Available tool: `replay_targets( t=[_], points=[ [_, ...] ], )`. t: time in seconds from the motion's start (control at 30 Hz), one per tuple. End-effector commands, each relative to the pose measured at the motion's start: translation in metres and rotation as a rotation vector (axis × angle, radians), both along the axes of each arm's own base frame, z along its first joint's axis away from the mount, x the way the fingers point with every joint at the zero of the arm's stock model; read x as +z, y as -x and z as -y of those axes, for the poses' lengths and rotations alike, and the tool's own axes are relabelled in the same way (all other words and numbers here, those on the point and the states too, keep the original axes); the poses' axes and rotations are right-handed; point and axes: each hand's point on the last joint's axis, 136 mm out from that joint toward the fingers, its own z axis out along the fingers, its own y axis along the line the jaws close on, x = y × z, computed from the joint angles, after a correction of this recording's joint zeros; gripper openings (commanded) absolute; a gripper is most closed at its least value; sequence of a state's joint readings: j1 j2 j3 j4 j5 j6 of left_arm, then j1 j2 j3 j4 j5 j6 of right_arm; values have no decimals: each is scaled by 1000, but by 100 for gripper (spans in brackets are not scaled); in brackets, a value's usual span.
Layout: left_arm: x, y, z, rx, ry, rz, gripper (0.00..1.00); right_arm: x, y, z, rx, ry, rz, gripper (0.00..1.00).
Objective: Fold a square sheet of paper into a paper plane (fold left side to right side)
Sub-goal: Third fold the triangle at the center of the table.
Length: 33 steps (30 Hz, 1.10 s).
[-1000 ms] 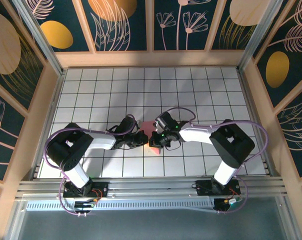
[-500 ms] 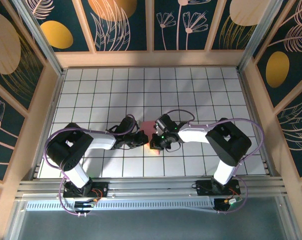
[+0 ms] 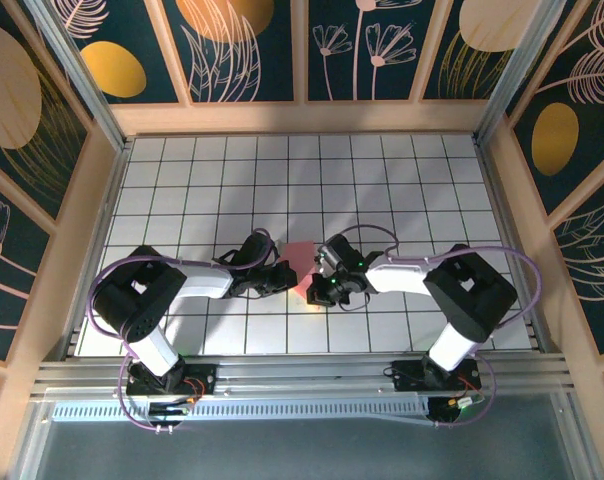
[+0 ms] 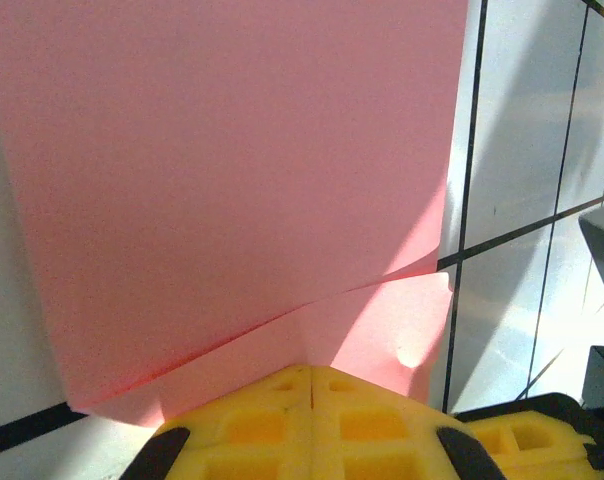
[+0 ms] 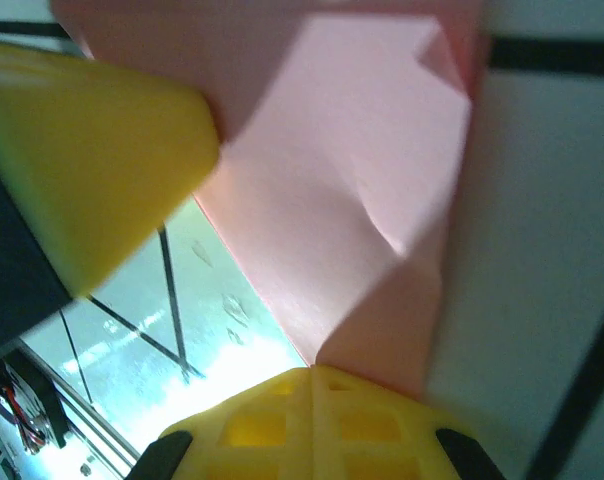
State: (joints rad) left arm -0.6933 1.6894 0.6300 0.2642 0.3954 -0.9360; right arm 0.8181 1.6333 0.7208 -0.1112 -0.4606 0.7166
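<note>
Since a second ago, the right gripper (image 3: 315, 291) has shifted a little right and lower in the top view, while the left arm keeps its place. Both tools meet just below the frame's centre. The left gripper (image 3: 282, 278) has its jaws pressed together at the sheet's (image 3: 300, 252) near edge. We cannot tell whether it pinches the sheet or only pins it. In the right wrist view, the jaws are pressed together on a buckled, lifted corner. Beyond them the sheet lies pink on the white table (image 3: 382, 180), one diagonal flap already layered. We judge the side-to-side fold is under way, not yet creased. Next, the lifted part needs carrying across until the edges line up, with the left holding firm, then pressing flat.
</note>
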Motion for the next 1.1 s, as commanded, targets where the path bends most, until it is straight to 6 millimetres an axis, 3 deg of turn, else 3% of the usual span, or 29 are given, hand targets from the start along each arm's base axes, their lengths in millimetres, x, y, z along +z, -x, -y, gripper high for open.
replay_targets(
  t=[0.0,0.17,0.33,0.53,0.77,0.87,0.9,1.07],
  points=[
    [-26,10,-23,27,-128,-54,0,-14,26,30,-3,116,-75,0],
    [-25,9,-22,27,-128,-54,0,-18,39,44,-1,142,-96,0],
    [-24,9,-21,26,-121,-58,0,-10,35,49,-17,135,-74,0],
    [-16,14,-6,15,-57,-66,0,29,2,45,-52,25,61,0],
    [-8,19,22,19,31,-80,0,64,-46,64,-145,-117,260,21],
    [-1,14,24,41,46,-62,0,67,-55,67,-130,-117,319,27],
    [13,9,26,45,65,-32,1,66,-57,67,-119,-110,334,29],
    [42,-6,25,56,64,56,14,54,-56,61,-59,-109,344,32]
  ],
)
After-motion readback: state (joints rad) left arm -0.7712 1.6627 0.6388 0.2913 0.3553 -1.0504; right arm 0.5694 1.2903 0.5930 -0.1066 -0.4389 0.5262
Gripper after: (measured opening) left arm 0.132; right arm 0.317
